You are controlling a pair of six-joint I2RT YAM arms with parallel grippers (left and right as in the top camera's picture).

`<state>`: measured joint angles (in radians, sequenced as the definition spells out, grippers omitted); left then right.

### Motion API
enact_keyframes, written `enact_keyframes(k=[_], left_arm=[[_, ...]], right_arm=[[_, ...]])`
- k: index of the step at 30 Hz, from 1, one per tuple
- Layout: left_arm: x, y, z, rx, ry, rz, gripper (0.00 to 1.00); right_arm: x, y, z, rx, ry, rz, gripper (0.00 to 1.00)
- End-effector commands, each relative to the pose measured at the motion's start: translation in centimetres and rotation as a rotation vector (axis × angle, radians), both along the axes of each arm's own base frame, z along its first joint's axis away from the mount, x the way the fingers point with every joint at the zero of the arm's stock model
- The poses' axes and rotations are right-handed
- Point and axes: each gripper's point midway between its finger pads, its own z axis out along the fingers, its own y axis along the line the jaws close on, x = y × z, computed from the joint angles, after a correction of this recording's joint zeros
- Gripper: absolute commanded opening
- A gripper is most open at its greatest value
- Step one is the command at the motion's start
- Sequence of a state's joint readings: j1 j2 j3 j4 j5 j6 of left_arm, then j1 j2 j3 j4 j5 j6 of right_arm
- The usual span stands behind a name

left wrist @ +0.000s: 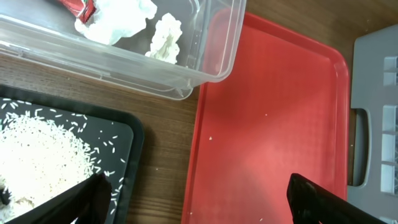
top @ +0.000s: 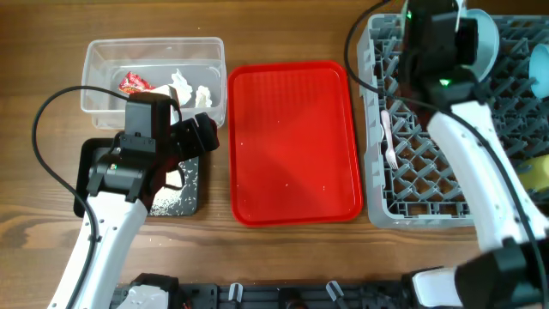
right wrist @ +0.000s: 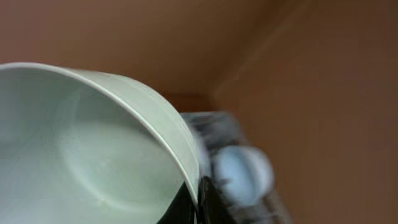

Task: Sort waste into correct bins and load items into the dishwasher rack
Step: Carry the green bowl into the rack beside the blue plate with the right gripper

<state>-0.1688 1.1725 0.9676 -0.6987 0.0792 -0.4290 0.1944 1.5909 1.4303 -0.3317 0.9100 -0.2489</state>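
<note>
My right gripper is shut on the rim of the pale green bowl and holds it tilted over the back of the grey dishwasher rack; the bowl also shows in the overhead view. A blurred pale blue dish stands in the rack behind it. A white plastic utensil lies in the rack's left side and the yellow cup at its right edge. My left gripper is open and empty, over the gap between the black tray with rice and the red tray.
The clear tub at the back left holds the red-and-white wrapper and white tissue scraps. The flat red serving tray lies in the middle with a few rice grains on it. Black cables loop over both arms.
</note>
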Motion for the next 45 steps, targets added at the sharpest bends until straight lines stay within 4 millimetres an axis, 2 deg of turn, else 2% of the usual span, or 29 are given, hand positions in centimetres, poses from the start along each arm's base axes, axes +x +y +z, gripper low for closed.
enact_keyframes(k=[1,6,7,14,21,24,30,40,45], left_arm=[[0.1,0.2,0.3,-0.004,-0.010,0.011,0.92],[0.1,0.2,0.3,-0.004,-0.009,0.011,0.92],[0.1,0.2,0.3,-0.004,-0.009,0.011,0.92],[0.1,0.2,0.3,-0.004,-0.010,0.011,0.93],[0.2,0.2,0.4,-0.004,-0.014,0.011,0.94],[0.3,0.2,0.4,-0.005,-0.018,0.011,0.94],[0.2,0.2,0.4,-0.005,-0.017,0.011,0.94],[0.3,0.2,0.4,-0.005,-0.017,0.011,0.94],[0.2,0.2,0.4,-0.005,-0.017,0.011,0.94]], right_arm=[[0.1,-2.8,-1.7,-0.244,0.158,-0.176,0.04],[2.2,-3.0,-6.1,-0.276,0.237,-0.188,0.04],[2.6,-3.0,-7.7,-0.286,0.272,-0.186,0.04],[3.9,-2.7,-13.8,-0.321,0.399,-0.172,0.04],[4.1,-1.5,-14.5,-0.295,0.374,-0.153,0.05],[4.1,-0.8,-15.0,-0.291,0.400,-0.121,0.11],[3.8,0.0,-15.9,-0.264,0.416,-0.100,0.14],[3.0,1.6,-17.0,-0.256,0.461,-0.065,0.31],[3.0,2.0,-17.0,-0.257,0.459,-0.057,0.33]])
